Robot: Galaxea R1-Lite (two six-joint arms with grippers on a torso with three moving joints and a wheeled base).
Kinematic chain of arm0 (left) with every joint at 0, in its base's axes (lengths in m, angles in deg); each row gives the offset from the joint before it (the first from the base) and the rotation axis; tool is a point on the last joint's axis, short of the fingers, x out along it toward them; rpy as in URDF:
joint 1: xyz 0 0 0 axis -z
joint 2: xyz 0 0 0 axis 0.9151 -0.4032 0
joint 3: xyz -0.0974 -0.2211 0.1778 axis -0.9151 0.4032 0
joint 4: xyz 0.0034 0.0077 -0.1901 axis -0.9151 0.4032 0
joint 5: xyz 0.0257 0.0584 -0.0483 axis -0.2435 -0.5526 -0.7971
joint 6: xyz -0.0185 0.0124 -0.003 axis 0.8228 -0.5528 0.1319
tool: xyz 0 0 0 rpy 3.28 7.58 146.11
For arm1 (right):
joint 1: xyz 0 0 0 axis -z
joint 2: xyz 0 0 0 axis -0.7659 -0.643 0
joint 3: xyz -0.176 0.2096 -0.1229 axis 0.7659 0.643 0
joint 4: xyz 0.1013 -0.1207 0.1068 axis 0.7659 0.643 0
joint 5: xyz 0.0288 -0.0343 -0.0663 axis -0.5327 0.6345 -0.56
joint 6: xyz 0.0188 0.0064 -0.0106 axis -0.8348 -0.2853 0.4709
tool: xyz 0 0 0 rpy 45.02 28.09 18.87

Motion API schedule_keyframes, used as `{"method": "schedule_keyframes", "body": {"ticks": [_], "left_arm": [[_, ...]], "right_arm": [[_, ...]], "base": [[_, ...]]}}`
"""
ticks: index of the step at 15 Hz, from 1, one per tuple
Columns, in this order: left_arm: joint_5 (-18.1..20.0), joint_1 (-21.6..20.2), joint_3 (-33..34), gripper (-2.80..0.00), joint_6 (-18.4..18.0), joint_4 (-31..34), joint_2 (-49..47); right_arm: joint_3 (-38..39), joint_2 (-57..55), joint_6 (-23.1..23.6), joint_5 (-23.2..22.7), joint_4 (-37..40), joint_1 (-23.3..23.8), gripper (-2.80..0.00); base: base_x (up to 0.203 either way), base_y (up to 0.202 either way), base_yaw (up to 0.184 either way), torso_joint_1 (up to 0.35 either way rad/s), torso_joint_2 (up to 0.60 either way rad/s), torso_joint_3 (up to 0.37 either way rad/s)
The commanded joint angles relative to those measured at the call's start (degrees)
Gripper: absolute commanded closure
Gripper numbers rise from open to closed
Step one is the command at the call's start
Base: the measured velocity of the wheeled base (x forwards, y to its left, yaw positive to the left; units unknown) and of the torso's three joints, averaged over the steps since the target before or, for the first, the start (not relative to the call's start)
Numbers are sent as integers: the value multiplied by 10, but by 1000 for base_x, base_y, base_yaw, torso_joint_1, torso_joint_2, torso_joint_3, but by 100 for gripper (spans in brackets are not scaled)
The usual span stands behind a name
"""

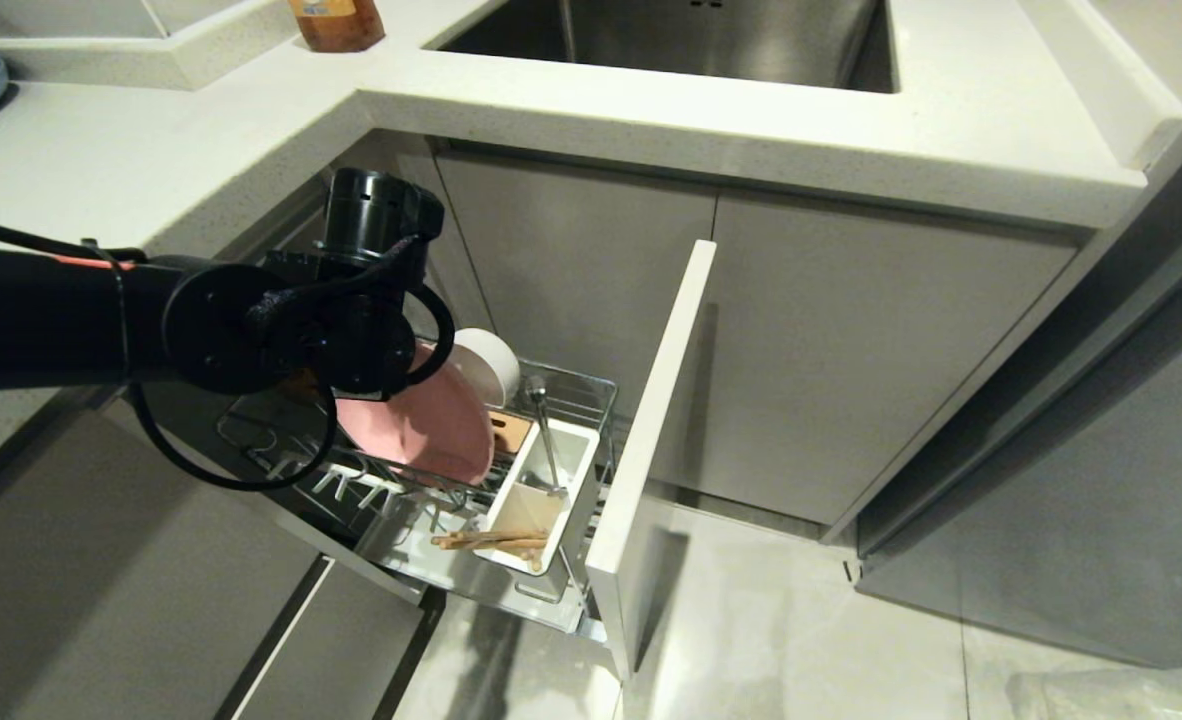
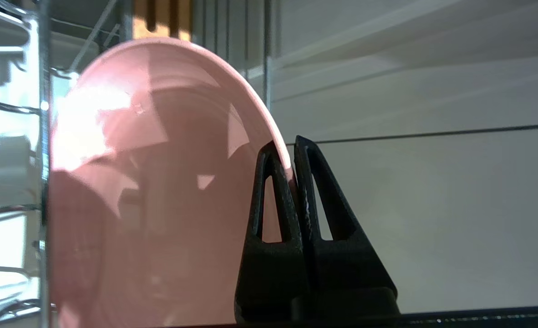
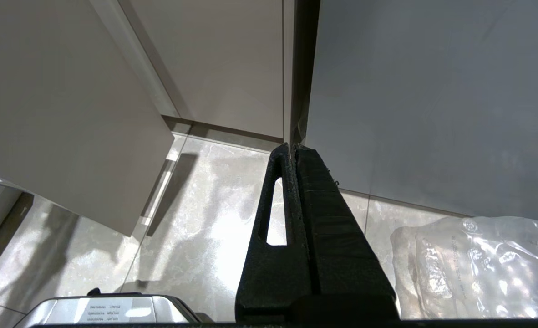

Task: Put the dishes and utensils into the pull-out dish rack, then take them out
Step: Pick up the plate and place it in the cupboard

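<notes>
We read the left gripper (image 2: 292, 157) as pinched tight on the rim of the pink plate (image 2: 159, 182), one finger on each face of the thin edge, which is the only way to get purchase on a flat dish standing on its side. In the head view the plate (image 1: 431, 425) stands tilted among the white pegs of the pull-out dish rack (image 1: 591, 385), leaning toward the white bowl (image 1: 489, 362) just behind it; we judge the pegs hold it on edge so it drains and can be taken by the rim. Whether this is the seating or the lifting step we cannot tell. On the side of the plate toward the rack's front panel, the utensil box (image 1: 576, 470) holds the metal spoon (image 1: 543, 425) upright in one compartment and the chopsticks (image 1: 486, 541) lying across the other, kept apart from the dishes. The wooden block (image 1: 511, 430) shows between plate and box. The right gripper (image 3: 294, 148) is clenched on nothing, parked well away from the rack, held roughly level near a clear plastic bag (image 3: 474, 266).
</notes>
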Motion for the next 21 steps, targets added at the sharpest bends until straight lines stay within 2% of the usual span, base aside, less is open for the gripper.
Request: {"method": "schedule_keyframes", "body": {"ticks": [1, 9, 21], "left_arm": [[-2, -4, -1, 0, 5, 4, -9], [-1, -18, -7, 0, 3, 6, -6], [-1, -17, 5, 0, 5, 25, -4]], "right_arm": [[2, 0, 0, 0, 0, 0, 0], [1, 0, 0, 0, 0, 0, 0], [2, 0, 0, 0, 0, 0, 0]], "base": [[0, 0, 0, 0, 0, 0], [0, 0, 0, 0, 0, 0], [0, 0, 0, 0, 0, 0]]}}
